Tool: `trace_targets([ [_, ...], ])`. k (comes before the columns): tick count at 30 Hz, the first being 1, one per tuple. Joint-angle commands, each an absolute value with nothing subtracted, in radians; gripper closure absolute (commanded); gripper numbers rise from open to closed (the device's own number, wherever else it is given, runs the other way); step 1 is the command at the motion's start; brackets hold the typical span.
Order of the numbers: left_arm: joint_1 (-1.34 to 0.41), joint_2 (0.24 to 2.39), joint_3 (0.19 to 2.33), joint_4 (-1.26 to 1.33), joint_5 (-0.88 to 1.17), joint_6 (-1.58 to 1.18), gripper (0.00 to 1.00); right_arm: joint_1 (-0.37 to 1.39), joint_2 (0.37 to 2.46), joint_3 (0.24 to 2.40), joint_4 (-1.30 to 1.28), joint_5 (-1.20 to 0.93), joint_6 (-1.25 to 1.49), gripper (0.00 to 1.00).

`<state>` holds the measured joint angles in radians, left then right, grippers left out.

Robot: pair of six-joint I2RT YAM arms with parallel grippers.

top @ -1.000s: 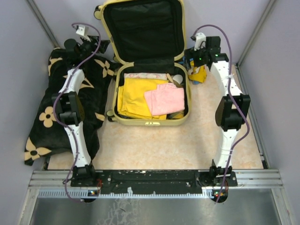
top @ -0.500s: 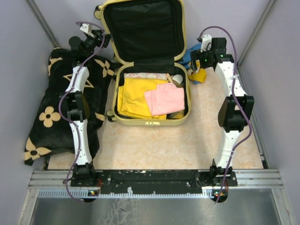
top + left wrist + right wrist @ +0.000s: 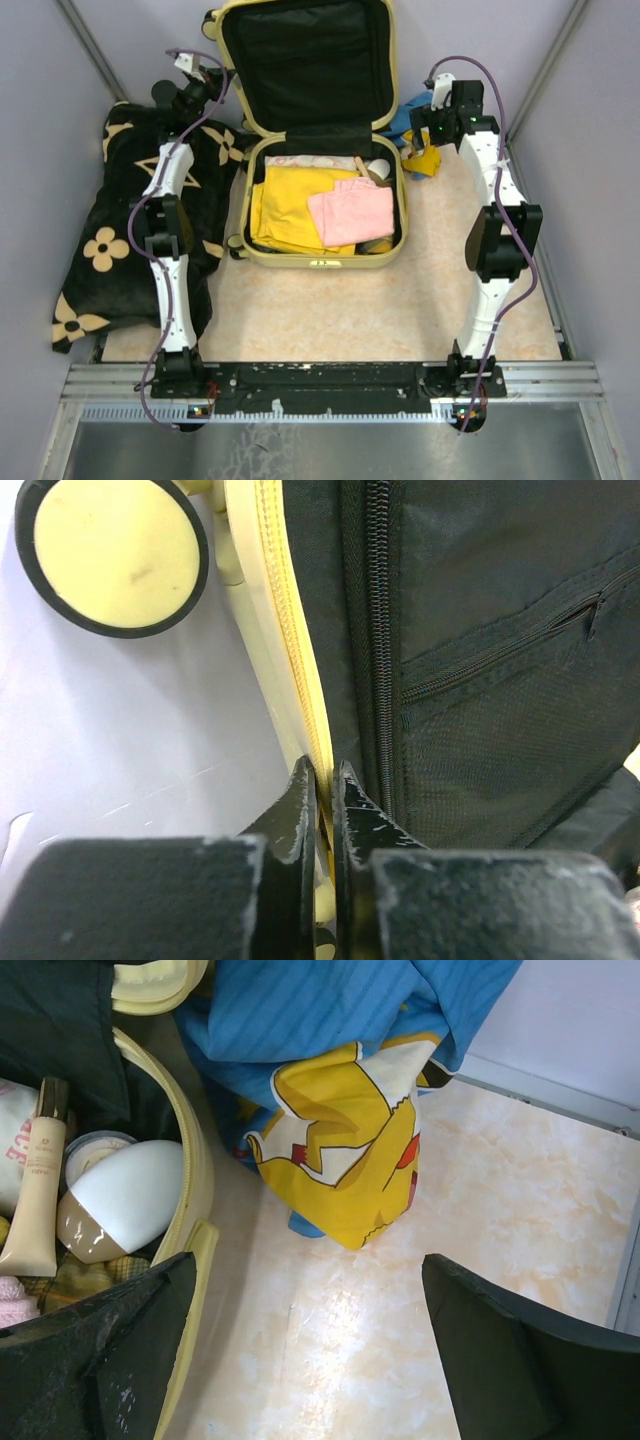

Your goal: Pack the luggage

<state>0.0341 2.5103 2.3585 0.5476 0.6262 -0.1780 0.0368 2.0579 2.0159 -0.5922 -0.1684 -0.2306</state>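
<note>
The luggage (image 3: 320, 262) lies open in the top external view, its black-lined lid (image 3: 305, 60) standing up at the back. The base holds a yellow garment (image 3: 285, 205), a pink cloth (image 3: 352, 210) and toiletries. My left gripper (image 3: 213, 82) is at the lid's left edge; in the left wrist view its jaws (image 3: 322, 772) are shut on the lid's yellow rim (image 3: 285, 630). My right gripper (image 3: 308, 1260) stands open over bare table, just right of the luggage's wall (image 3: 195, 1190), with nothing between its fingers.
A blue and yellow cloth (image 3: 340, 1160) lies bunched beside the luggage's right rear corner. A black blanket with tan flowers (image 3: 100, 250) covers the table's left side. A luggage wheel (image 3: 110, 552) sits by the back wall. A white jar (image 3: 125, 1200) and tube (image 3: 38, 1190) lie inside.
My left gripper has moved in to the lid's left edge and closed on its rim. My right gripper has shifted slightly right and stayed open.
</note>
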Motion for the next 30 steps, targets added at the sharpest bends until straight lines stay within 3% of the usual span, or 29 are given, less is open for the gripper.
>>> trace_targets([
  [1,0.029,2.421,2.292,0.645,0.669,-0.152,0.99,0.041,2.003,2.052,-0.559,-0.138,-0.206,0.05],
  [8,0.032,2.248,2.015,0.748,0.752,-0.112,1.0,0.038,1.98,2.054,-0.557,-0.199,-0.134,0.05],
  [20,0.063,2.035,1.714,0.829,0.845,-0.058,1.0,0.014,1.875,2.07,-0.43,-0.632,-0.032,0.06],
  [30,0.069,1.957,1.573,0.876,0.93,-0.028,1.0,0.023,1.599,1.707,0.001,-0.613,-0.031,0.03],
])
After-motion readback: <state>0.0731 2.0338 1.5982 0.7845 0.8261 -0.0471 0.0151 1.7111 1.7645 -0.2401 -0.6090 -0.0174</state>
